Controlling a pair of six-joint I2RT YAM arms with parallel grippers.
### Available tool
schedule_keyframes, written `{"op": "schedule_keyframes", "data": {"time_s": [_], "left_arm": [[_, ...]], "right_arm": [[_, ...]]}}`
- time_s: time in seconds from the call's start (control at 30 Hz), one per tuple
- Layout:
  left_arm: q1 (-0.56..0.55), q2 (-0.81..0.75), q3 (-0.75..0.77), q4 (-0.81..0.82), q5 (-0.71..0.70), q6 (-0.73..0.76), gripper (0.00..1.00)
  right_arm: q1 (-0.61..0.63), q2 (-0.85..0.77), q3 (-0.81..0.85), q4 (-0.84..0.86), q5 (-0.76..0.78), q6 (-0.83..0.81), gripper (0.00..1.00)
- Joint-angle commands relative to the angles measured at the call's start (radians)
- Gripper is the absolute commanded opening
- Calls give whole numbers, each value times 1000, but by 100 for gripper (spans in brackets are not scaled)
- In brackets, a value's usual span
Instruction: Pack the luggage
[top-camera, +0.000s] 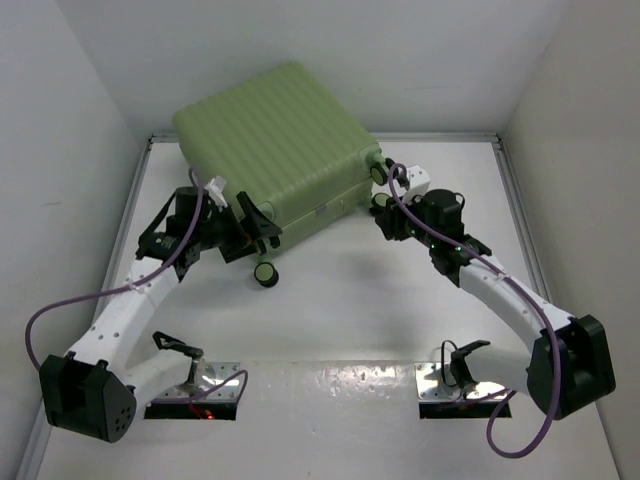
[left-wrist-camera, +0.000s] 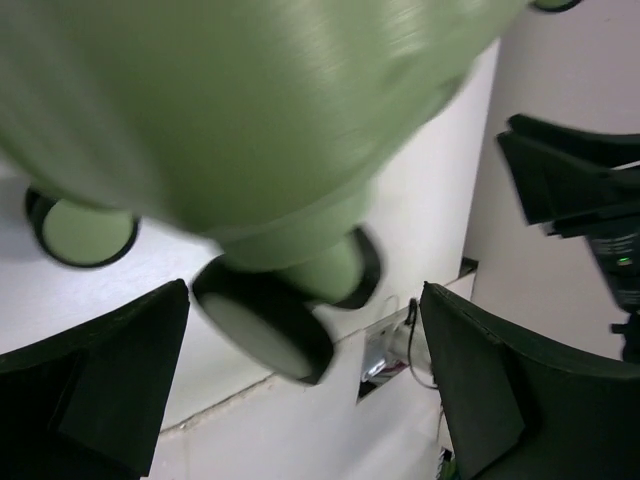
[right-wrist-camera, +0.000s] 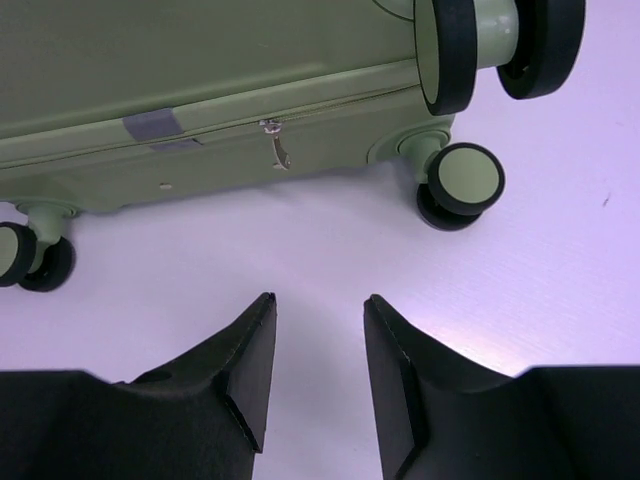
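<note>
The luggage (top-camera: 275, 140) is a light-green ribbed suitcase lying shut at the back of the table. My left gripper (top-camera: 258, 222) is at its near-left corner, open wide. In the left wrist view a black-and-green wheel (left-wrist-camera: 270, 315) hangs between and just beyond the fingers (left-wrist-camera: 500, 390), which do not touch it, and the blurred shell (left-wrist-camera: 240, 110) fills the top. My right gripper (top-camera: 381, 218) stands at the near-right corner, facing the zipped side. Its jaws (right-wrist-camera: 320, 305) are open with bare table between them. The zipper pull (right-wrist-camera: 275, 145) hangs on the seam ahead.
White walls close in the table on the left, back and right. Suitcase wheels (right-wrist-camera: 462, 180) stick out near my right gripper, and another wheel (top-camera: 265, 275) rests on the table by my left one. Metal mount plates (top-camera: 215, 380) sit at the near edge.
</note>
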Motion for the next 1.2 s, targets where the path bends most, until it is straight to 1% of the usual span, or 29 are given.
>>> {"op": "schedule_keyframes", "data": {"time_s": [0.0, 0.1, 0.3, 0.47, 0.53, 0.57, 0.63, 0.67, 0.7, 0.77, 0.8, 0.83, 0.87, 0.9, 0.93, 0.97, 1.0, 1.07, 1.17], "left_arm": [[-44, 15, 89, 94, -16, -66, 100], [-67, 55, 102, 131, -25, -87, 100], [-139, 112, 137, 151, -74, -87, 100], [-173, 184, 189, 151, -93, -87, 100], [-173, 193, 203, 151, -93, -87, 91], [-173, 204, 203, 151, -104, -96, 80], [-173, 204, 203, 151, -104, -97, 69], [-173, 204, 203, 151, -104, -97, 61], [-173, 204, 203, 151, -104, -97, 48], [-173, 204, 203, 151, -114, -97, 38], [-173, 204, 194, 151, -114, -97, 30], [-173, 204, 194, 151, -114, -97, 26], [-164, 204, 194, 151, -114, -97, 22], [-164, 204, 194, 151, -114, -84, 17], [-164, 204, 194, 151, -124, -84, 9], [-164, 204, 194, 142, -124, -72, 6], [-153, 204, 194, 128, -133, -57, 5], [-144, 204, 194, 119, -133, -48, 2], [-116, 204, 165, 119, -113, -57, 0]], "right_arm": [[-9, -8, -5, 31, -30, 24, 40], [-9, 1, -4, 35, -40, 24, 40], [-9, 12, 2, 44, -47, 30, 40], [-9, 45, 4, 90, -50, 77, 40], [-7, 53, -1, 110, -55, 87, 40], [-10, 53, -19, 161, -59, 94, 40], [-9, 59, -48, 240, -64, 102, 42], [-7, 67, -70, 302, -73, 114, 43], [-7, 81, -82, 333, -75, 133, 45], [-7, 107, -120, 460, -95, 159, 51], [8, 134, -123, 494, -93, 154, 53], [12, 147, -125, 511, -95, 144, 55], [26, 160, -137, 576, -93, 131, 56], [31, 200, -145, 604, -93, 119, 56], [46, 213, -153, 635, -87, 48, 56], [57, 240, -163, 668, -78, 29, 56], [62, 274, -179, 771, -64, -6, 56], [62, 324, -163, 813, -43, -13, 55], [52, 403, -127, 857, -44, 21, 55]]}}
